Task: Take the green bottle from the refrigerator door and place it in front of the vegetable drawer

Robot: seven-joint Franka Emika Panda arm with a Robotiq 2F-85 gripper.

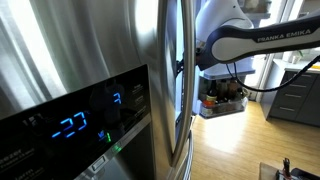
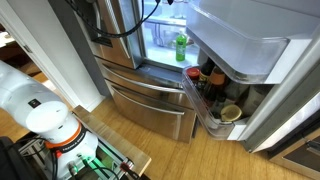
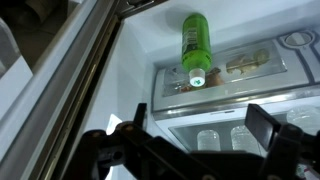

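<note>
The green bottle (image 3: 195, 42) is inside the refrigerator on a shelf, its pale cap end towards the wrist camera. It also shows through the opening in an exterior view (image 2: 181, 45). My gripper (image 3: 197, 130) is open and empty, its two dark fingers spread wide, and it is apart from the bottle. The refrigerator door (image 2: 240, 35) with its pale white lining stands open, with dark jars (image 2: 205, 80) in its lower rack. My arm (image 1: 245, 42) reaches into the refrigerator from behind the steel door, which hides the gripper in that view.
A stainless steel door (image 1: 80, 70) with a blue digital display fills an exterior view. A clear drawer front (image 3: 230, 92) sits behind the bottle, with water bottles (image 3: 215, 140) on a shelf above. Steel drawers (image 2: 150, 100) and wood floor (image 2: 180, 150) lie beneath.
</note>
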